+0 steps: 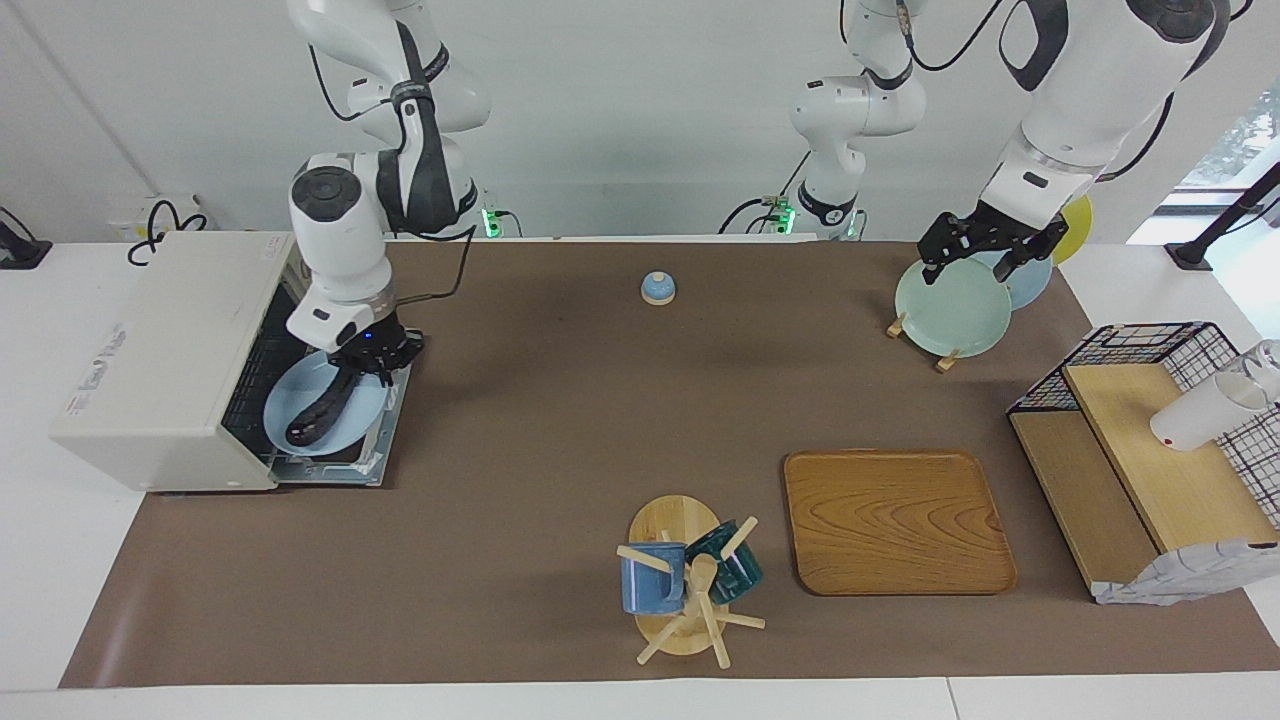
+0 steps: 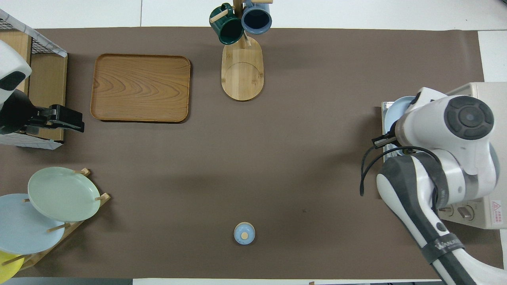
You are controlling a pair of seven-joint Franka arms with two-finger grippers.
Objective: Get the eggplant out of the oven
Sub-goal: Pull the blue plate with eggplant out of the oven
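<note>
The white oven stands at the right arm's end of the table with its door folded down flat. A light blue plate lies partly out of the oven's mouth, over the door, and the dark eggplant rests on it. My right gripper is shut on the plate's rim, next to the eggplant's upper end. In the overhead view only the plate's edge shows beside the oven; the right arm hides the eggplant. My left gripper waits open near the wire basket.
A plate rack with a green plate stands at the left arm's end. A wire basket with a wooden shelf, a wooden tray, a mug tree and a small blue knob are spread over the brown mat.
</note>
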